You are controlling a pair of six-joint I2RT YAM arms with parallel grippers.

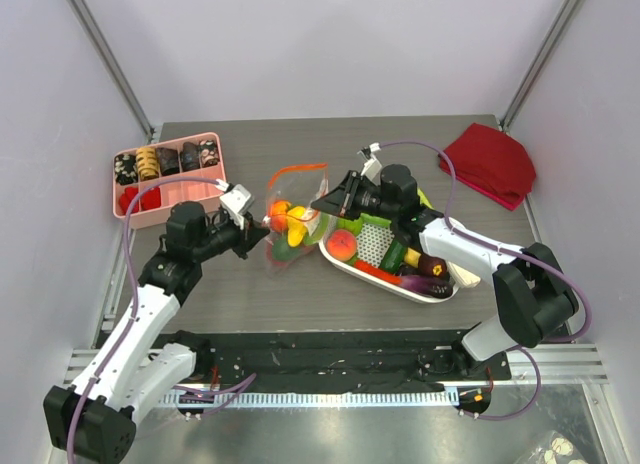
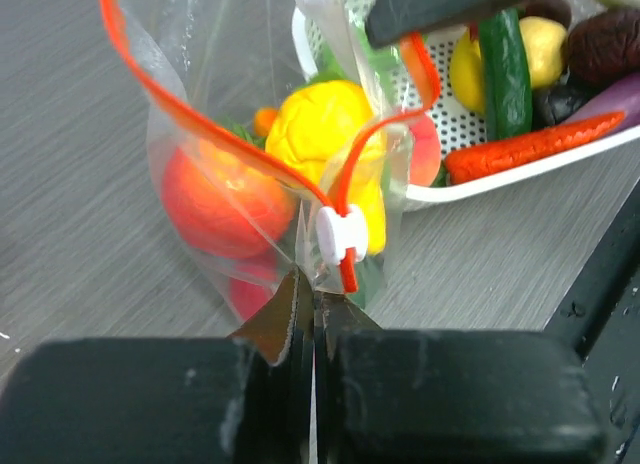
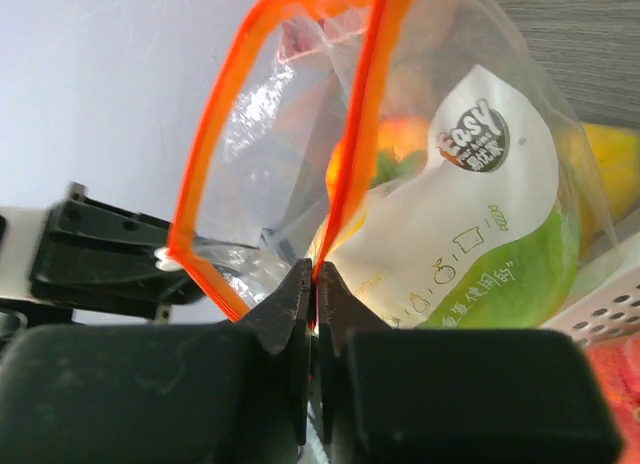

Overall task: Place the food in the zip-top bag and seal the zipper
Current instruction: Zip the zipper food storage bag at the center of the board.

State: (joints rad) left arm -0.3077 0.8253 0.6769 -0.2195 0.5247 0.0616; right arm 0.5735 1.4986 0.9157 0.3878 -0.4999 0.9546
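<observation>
The clear zip-top bag (image 1: 292, 216) hangs between my two grippers, its mouth open and its red-orange zipper (image 1: 297, 170) looped at the top. Food sits inside: a red fruit (image 2: 215, 199) and a yellow one (image 2: 315, 124). My left gripper (image 1: 252, 234) is shut on the bag's corner just below the white slider (image 2: 340, 234). My right gripper (image 1: 325, 200) is shut on the zipper strip (image 3: 352, 149) at the opposite edge, beside the white label (image 3: 470, 239). More food, including a red-orange fruit (image 1: 343, 245), lies in the white mesh basket (image 1: 372, 246).
A pink compartment tray (image 1: 166, 174) with brown and black snack pieces stands at the back left. A red cloth (image 1: 490, 162) lies at the back right. The basket also holds an orange carrot (image 2: 535, 144) and a dark green cucumber (image 2: 505, 69).
</observation>
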